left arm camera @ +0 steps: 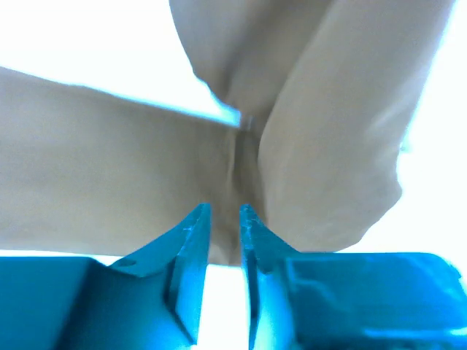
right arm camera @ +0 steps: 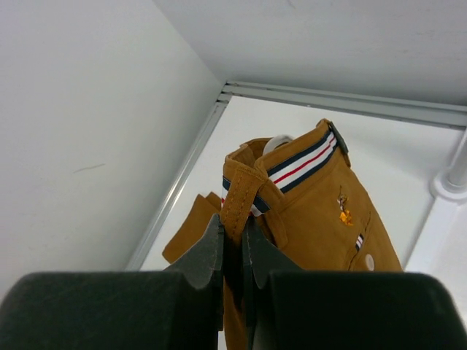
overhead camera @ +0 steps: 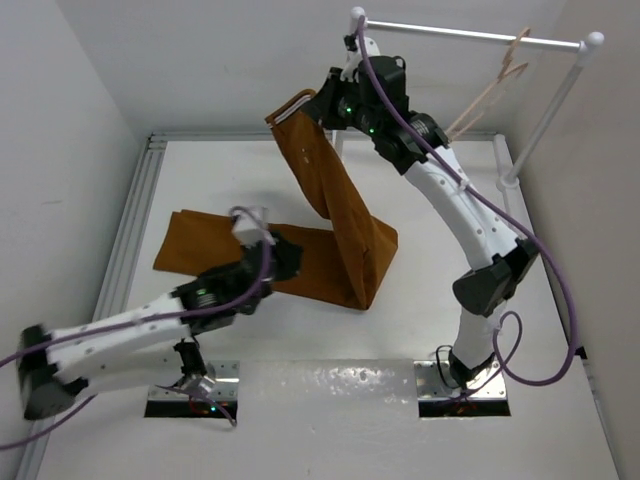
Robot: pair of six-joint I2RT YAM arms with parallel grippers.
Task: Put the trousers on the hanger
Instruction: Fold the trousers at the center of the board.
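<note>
Right gripper (right arm camera: 232, 240) clamps the trousers' (overhead camera: 340, 210) waistband, lifted near the table's far edge. Left gripper (left arm camera: 225, 219) is empty, opening above the trousers mid-table. The hanger (overhead camera: 495, 85) hangs from the rail (overhead camera: 450, 33) at the far right corner, its hook indistinct.

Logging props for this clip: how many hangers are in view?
1. The hanger hangs on the white rail at the far right corner; another could be hidden behind it.

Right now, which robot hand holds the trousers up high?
The right gripper, holding the trousers aloft by the waistband; the left gripper is empty.
</note>
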